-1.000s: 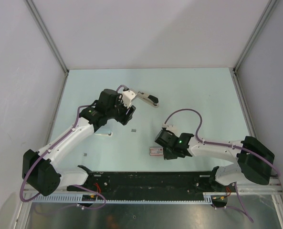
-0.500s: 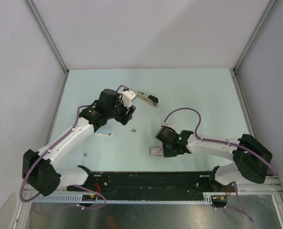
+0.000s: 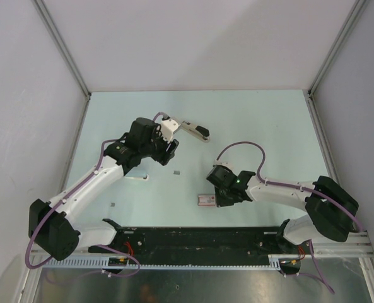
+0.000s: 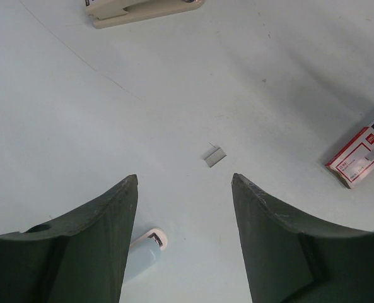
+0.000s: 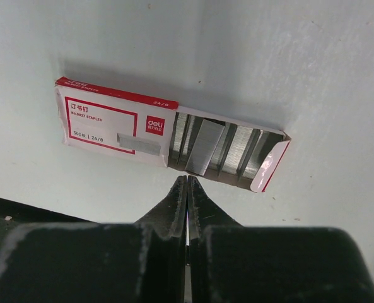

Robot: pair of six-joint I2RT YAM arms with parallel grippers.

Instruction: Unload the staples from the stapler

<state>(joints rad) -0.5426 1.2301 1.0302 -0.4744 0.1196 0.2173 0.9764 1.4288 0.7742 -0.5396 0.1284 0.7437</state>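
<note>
The stapler (image 3: 193, 130), pale beige with a black end, lies on the table beyond my left gripper (image 3: 169, 151); its beige body shows at the top edge of the left wrist view (image 4: 142, 9). My left gripper (image 4: 183, 183) is open and empty above the table. A short strip of staples (image 4: 215, 155) lies loose ahead of it, also seen from above (image 3: 177, 172). My right gripper (image 5: 187, 180) is shut and empty, its tips right at the near edge of an open red-and-white staple box (image 5: 117, 126). One staple strip (image 5: 205, 146) lies askew on the rows in the box.
The staple box (image 3: 205, 200) lies near the front rail (image 3: 199, 238), beside my right gripper (image 3: 217, 197). A small pale blue-and-white piece (image 4: 146, 247) lies under my left fingers, also seen from above (image 3: 136, 178). Grey walls enclose the table.
My right gripper has shifted slightly left and away from the front rail, staying over the staple box. The left arm has not moved.
</note>
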